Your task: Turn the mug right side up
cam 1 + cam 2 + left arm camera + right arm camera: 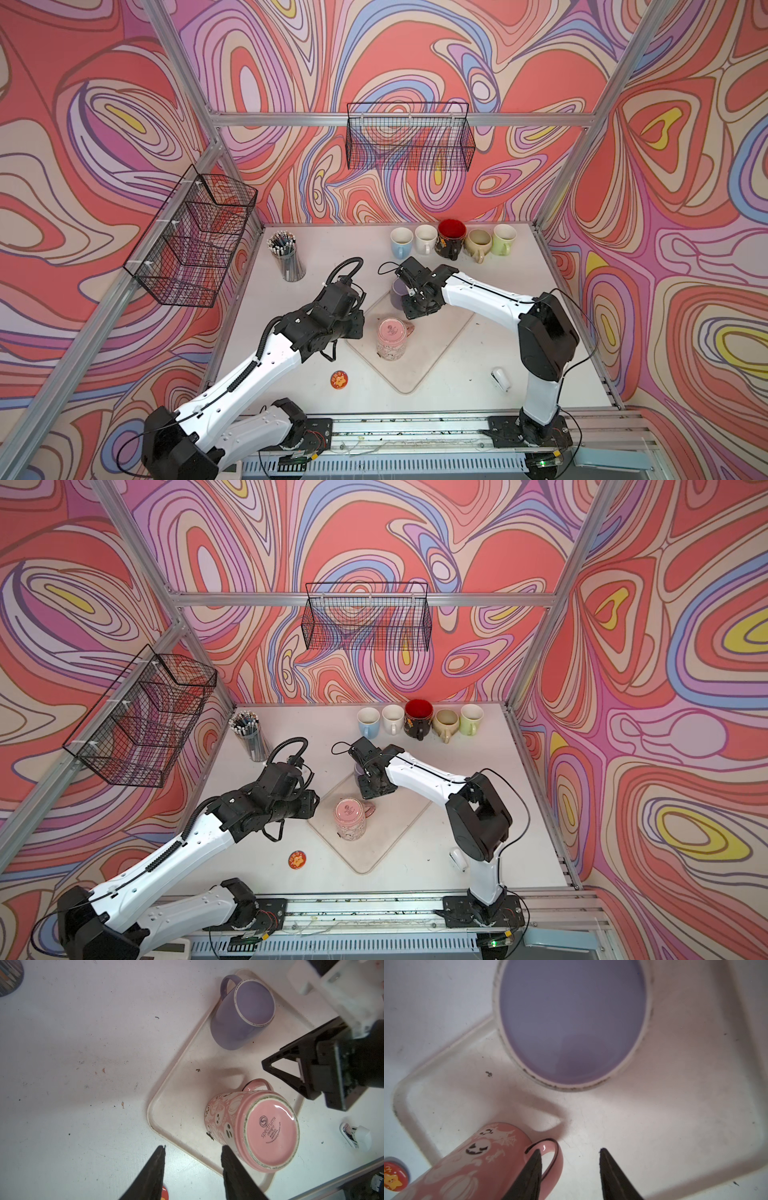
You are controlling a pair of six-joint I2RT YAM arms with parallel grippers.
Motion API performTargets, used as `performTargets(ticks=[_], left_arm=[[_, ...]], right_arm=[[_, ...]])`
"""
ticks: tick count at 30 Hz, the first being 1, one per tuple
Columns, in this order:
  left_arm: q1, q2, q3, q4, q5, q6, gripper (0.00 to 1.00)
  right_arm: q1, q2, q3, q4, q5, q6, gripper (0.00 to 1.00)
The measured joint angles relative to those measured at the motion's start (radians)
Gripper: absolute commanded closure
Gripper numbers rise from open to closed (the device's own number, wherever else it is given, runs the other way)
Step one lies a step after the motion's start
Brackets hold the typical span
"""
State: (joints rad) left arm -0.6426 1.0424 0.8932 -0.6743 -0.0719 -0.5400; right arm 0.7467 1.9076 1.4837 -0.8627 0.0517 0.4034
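Just beside right hand (570,1149), upside-down purple mug (572,1022), not touching

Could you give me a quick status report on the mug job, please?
Left gripper open, beside pink mug. Right gripper open, empty, near its handle. Pink mug base-up on tray. Purple mug close by.

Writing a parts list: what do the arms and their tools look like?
Left arm and right arm: white shells, black joints, thin black cables; the left also carries a ribbed hose. Left tool and right tool: two black tapering fingers each.
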Motion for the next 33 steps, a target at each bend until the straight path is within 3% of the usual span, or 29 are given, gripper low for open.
performTargets(ticks=[7, 14, 33], left_arm=[[-0.005, -0.069, -0.056, -0.013, 0.000, -0.023, 0.52], [-0.013, -0.074, -0.076, -0.011, 0.004, -0.032, 0.52], [-0.024, -0.161, -0.135, -0.011, -0.005, -0.041, 0.52]], right_arm=[[0.000, 0.020, -0.028, 0.012, -0.018, -0.001, 0.56], [0.016, -0.079, -0.174, 0.042, -0.050, 0.012, 0.57], [0.237, -0.264, -0.372, 0.142, -0.059, 0.103, 0.60]])
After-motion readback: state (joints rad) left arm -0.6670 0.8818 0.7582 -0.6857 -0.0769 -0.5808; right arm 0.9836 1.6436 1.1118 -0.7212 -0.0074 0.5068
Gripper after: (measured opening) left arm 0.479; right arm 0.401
